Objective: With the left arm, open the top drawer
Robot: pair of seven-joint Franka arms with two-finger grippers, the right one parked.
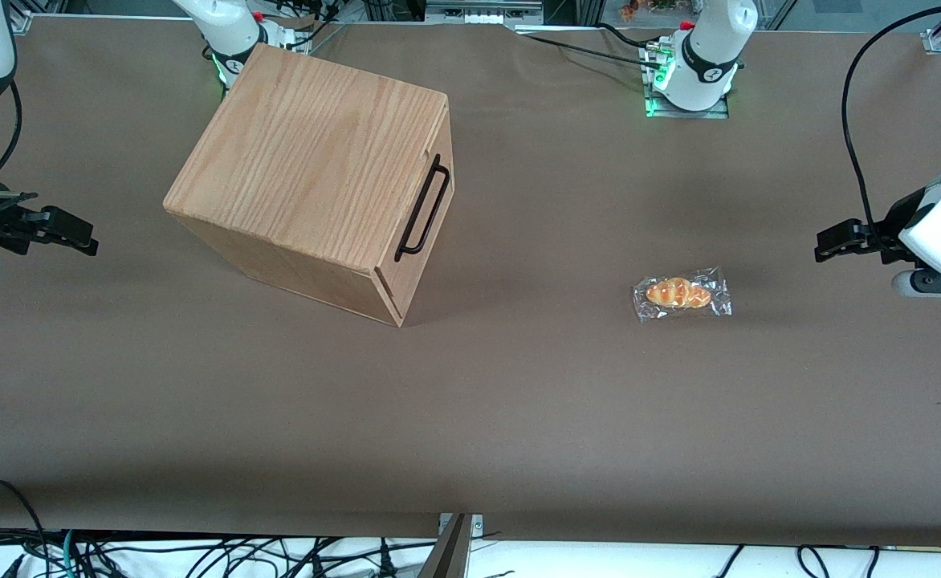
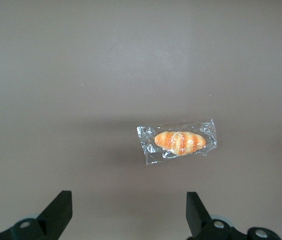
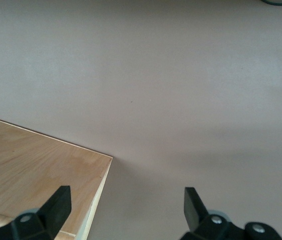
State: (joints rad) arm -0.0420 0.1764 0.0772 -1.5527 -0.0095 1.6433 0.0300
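The top drawer [image 1: 418, 205] sits shut in the oak cabinet [image 1: 310, 152], its front flush with the box. A long black bar handle [image 1: 423, 210] runs across that front. The cabinet stands toward the parked arm's end of the table, with the drawer front turned toward the working arm's end. The left arm [image 1: 940, 225] hovers over the table at its own end, far from the drawer. Its gripper [image 1: 822, 245] [image 2: 128, 195] is open with nothing between the fingers and points almost straight down at the table. Neither drawer nor cabinet shows in the left wrist view.
A wrapped bread roll [image 1: 679, 293] [image 2: 180, 142] lies on the brown table [image 1: 519, 401], between the gripper and the cabinet and slightly nearer the front camera. The arm bases [image 1: 691, 76] stand at the table's back edge.
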